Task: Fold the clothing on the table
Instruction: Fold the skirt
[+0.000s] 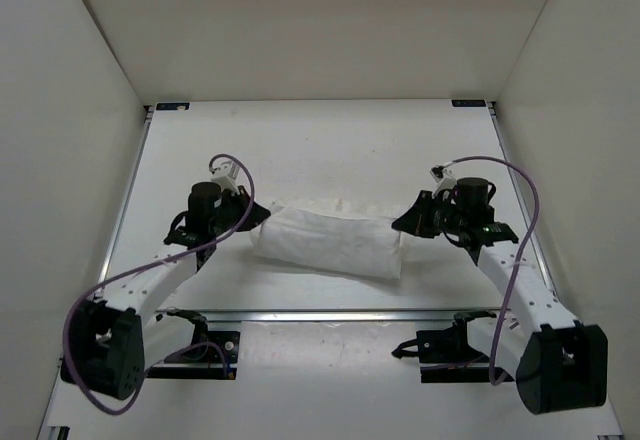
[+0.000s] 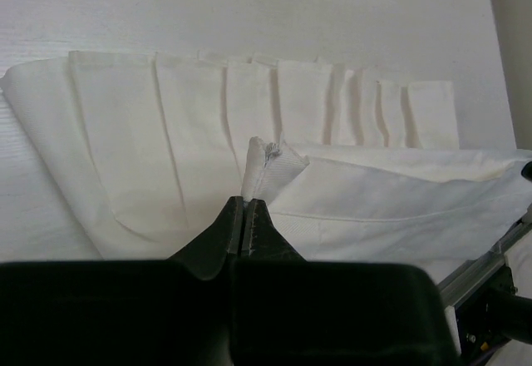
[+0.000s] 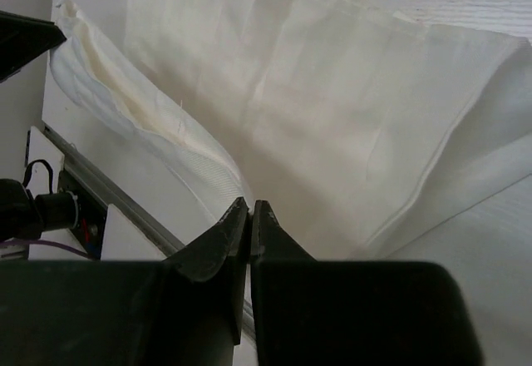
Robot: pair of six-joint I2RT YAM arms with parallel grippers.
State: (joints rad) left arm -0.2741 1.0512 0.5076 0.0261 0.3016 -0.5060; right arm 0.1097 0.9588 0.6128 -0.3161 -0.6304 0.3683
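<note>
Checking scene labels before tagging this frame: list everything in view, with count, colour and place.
White pleated thin-fabric garment: one, white, partly folded at table centre.
Flat matte white table: one, white, under everything.
Thin metal rails: at least three, silver, along table edges.
Plain enclosure walls: three, white, at left, back and right.
Purple cables: two, purple, one looping along each arm.
Left arm: one, black and white, near-left.
Right arm: one, black and white, near-right.
Left claw: one, black, shut on garment's left end.
Right claw: one, black, shut on garment's right end.
</note>
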